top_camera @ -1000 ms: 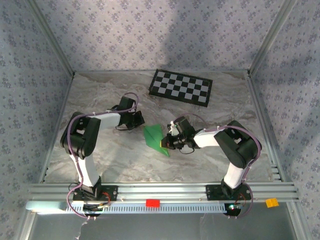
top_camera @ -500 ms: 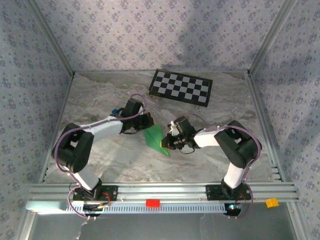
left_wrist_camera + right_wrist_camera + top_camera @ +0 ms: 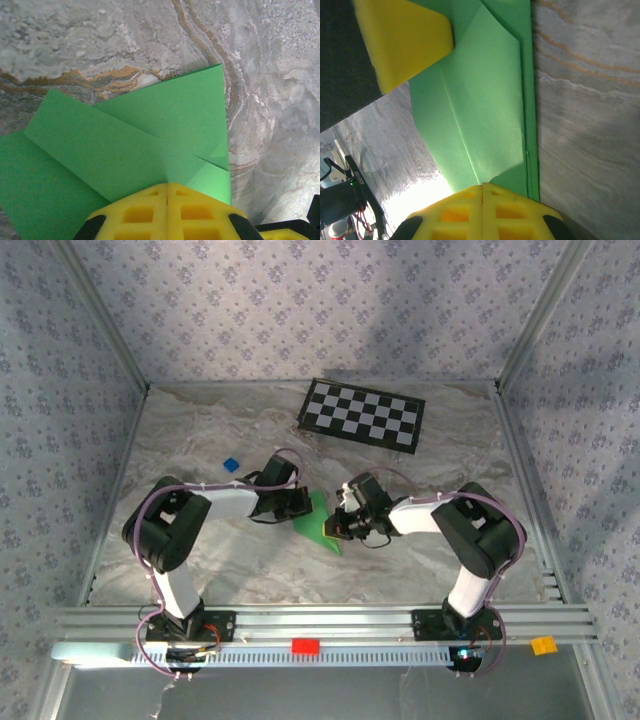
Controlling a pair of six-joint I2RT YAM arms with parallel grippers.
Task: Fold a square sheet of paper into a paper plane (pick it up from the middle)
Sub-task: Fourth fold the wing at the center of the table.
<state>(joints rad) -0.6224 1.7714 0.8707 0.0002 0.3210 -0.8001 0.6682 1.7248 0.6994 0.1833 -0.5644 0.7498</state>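
Nothing on the bench (image 3: 200,430) carries writing I can read; the only printed pattern is a flat black-and-white checkerboard card (image 3: 362,414), lying alone towards the back wall. Counting it out, there are two arms, two grippers, one thin bright green sheet of paper (image 3: 320,515), one tiny blue block (image 3: 231,464), and one small red tab (image 3: 305,645) and one small orange tab (image 3: 543,644) on the aluminium rail (image 3: 330,620) at the near edge. The bright green sheet of paper sits in the middle of the grey marbled bench, already partly folded: from the left wrist I see flaps laid over one another with sharp creases (image 3: 150,145), and from the right wrist a long folded panel with layered edges along one side (image 3: 480,110). Both arms bend inward and meet over it, so from above a good part of the paper is hidden under them. The left gripper (image 3: 303,506) is on the paper's left side with its yellow fingers closed flat against each other (image 3: 167,186) and its tips down on the green surface. The right gripper (image 3: 335,526) is on the right side, its fingers likewise pressed together (image 3: 482,187) at the paper. I cannot tell whether either has any paper nipped between its tips. In the right wrist view the left gripper's yellow fingers (image 3: 405,40) rest on the far part of the paper. The blue block lies well apart behind the left arm.
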